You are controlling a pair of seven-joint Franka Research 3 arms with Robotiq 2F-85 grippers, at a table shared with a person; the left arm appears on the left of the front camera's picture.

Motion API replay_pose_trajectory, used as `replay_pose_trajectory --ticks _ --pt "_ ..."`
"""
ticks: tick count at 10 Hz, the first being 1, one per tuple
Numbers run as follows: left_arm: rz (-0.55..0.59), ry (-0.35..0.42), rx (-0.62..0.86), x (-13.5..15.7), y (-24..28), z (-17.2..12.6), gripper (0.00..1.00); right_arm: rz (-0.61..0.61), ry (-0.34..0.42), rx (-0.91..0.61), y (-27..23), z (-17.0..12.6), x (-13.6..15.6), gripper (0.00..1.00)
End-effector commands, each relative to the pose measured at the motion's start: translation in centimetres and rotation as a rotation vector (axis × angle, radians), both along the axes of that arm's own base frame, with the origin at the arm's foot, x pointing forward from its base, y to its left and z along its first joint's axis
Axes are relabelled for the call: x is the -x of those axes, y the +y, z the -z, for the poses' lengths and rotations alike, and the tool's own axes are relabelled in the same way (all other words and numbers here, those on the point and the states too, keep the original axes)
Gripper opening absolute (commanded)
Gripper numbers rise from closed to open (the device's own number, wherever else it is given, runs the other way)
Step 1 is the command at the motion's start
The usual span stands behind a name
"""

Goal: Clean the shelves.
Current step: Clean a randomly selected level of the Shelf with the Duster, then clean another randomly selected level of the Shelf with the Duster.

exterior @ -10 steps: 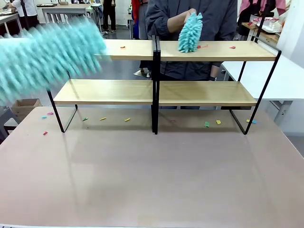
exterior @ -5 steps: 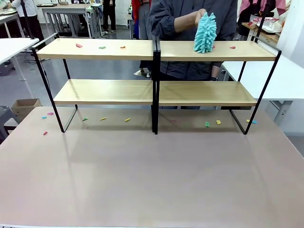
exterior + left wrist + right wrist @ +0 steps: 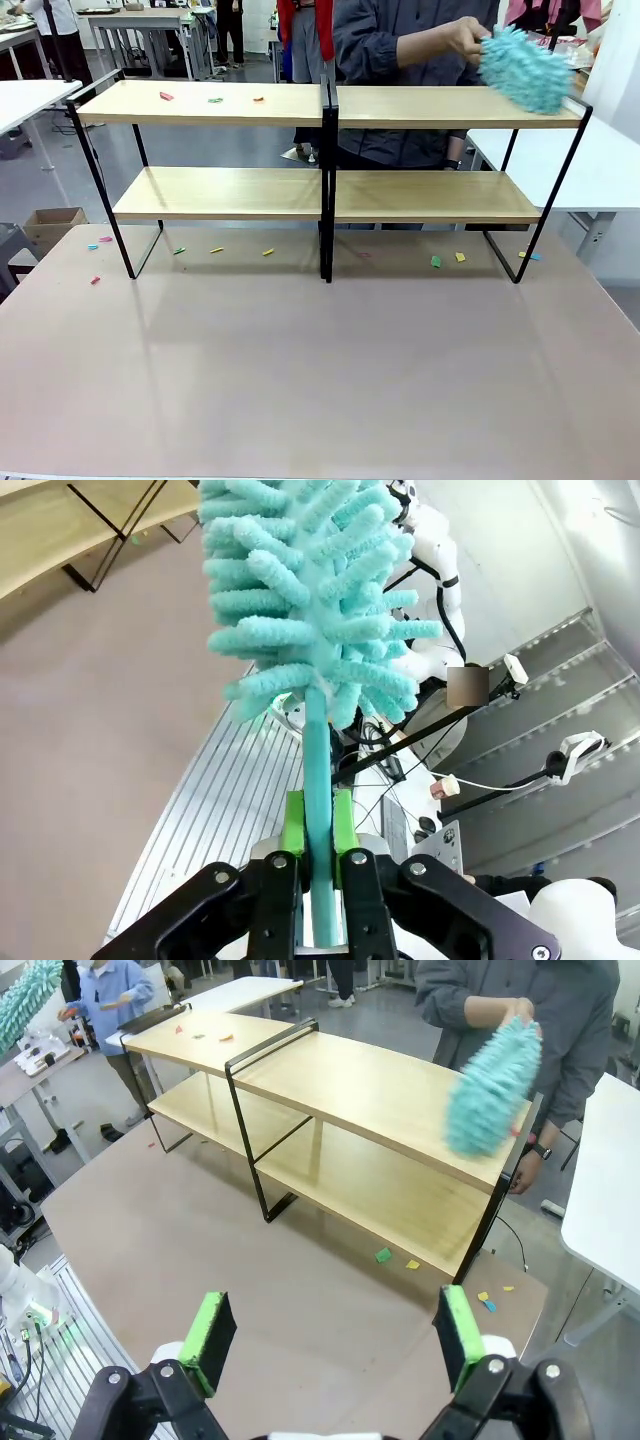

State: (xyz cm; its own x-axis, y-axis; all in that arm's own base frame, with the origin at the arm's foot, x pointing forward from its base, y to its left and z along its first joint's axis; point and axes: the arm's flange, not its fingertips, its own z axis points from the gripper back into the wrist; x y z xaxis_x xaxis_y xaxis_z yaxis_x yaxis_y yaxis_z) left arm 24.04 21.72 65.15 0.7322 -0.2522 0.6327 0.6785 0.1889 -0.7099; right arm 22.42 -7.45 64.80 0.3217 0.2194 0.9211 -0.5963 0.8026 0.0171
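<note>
— Starting with grips: left gripper?
— Clamped tight on the flat teal handle of a chenille duster, a green pad on each side. Right gripper is spread wide with nothing in it, high over the table.
— Shelves?
— The shelves stand at the table's far side, between robot and person. Coloured paper scraps on the top-left board, more scraps on the table underneath. Person's hand holds a second duster at the top-right end, blurred.
— Handling?
— Boards look stiff and smooth and the frame is thin, so probably light: a hard push could slide or rock it. No need to grab it; if it needs steadying, take the central black upright. Duster head is soft, floppy and near weightless, so light strokes should do. Scraps look loose and should flick off. The grip low on the handle looks right.
</note>
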Motion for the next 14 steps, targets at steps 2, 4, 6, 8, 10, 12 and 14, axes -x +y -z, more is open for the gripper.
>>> replay_pose_trajectory --ticks 2,4,6,8,10,12,14 --pt "0.01 -0.009 0.001 0.1 -0.1 0.5 0.12 -0.01 -0.005 -0.006 0.0 0.0 0.0 1.0" --pt "0.01 -0.009 0.001 0.1 -0.1 0.5 0.12 -0.01 -0.005 -0.006 0.0 0.0 0.0 1.0" --pt "0.01 -0.009 0.001 0.1 -0.1 0.5 0.12 -0.01 -0.005 -0.006 0.0 0.0 0.0 1.0" --pt "0.109 0.02 -0.099 0.3 -4.2 -0.6 0.12 -0.01 -0.005 -0.006 0.0 0.0 0.0 1.0" --pt "0.294 0.117 -0.251 3.9 -9.6 1.3 0.12 -0.01 -0.005 -0.006 0.0 0.0 0.0 1.0" --pt "0.429 0.269 -0.39 7.9 -13.8 5.6 0.12 -0.01 -0.005 -0.006 0.0 0.0 0.0 1.0" --pt "0.444 0.354 -0.373 7.2 -20.2 8.6 0.12 -0.01 -0.005 -0.006 0.0 0.0 0.0 1.0"
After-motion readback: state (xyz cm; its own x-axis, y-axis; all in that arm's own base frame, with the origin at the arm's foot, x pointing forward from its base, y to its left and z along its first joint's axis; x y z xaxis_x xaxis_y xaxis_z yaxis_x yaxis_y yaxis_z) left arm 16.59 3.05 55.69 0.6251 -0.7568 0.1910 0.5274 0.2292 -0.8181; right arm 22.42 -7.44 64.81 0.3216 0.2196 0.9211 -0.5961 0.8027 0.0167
